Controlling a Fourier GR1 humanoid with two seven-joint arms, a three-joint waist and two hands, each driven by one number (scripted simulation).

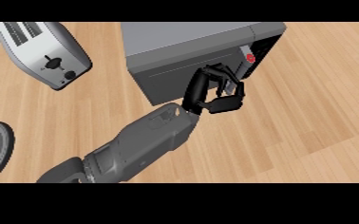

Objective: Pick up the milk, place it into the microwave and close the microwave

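The grey microwave point(184, 52) stands on the wooden bench point(294, 123), its door closed. At its right edge, a bit of white and red shows on the front of the microwave. One hand point(216, 91), whichever side it belongs to, rests against the microwave's door with fingers curled, gripping nothing. A toaster point(45, 52) lies left of the microwave.

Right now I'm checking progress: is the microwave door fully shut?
Yes: the microwave door looks shut, with the robot hand against it.
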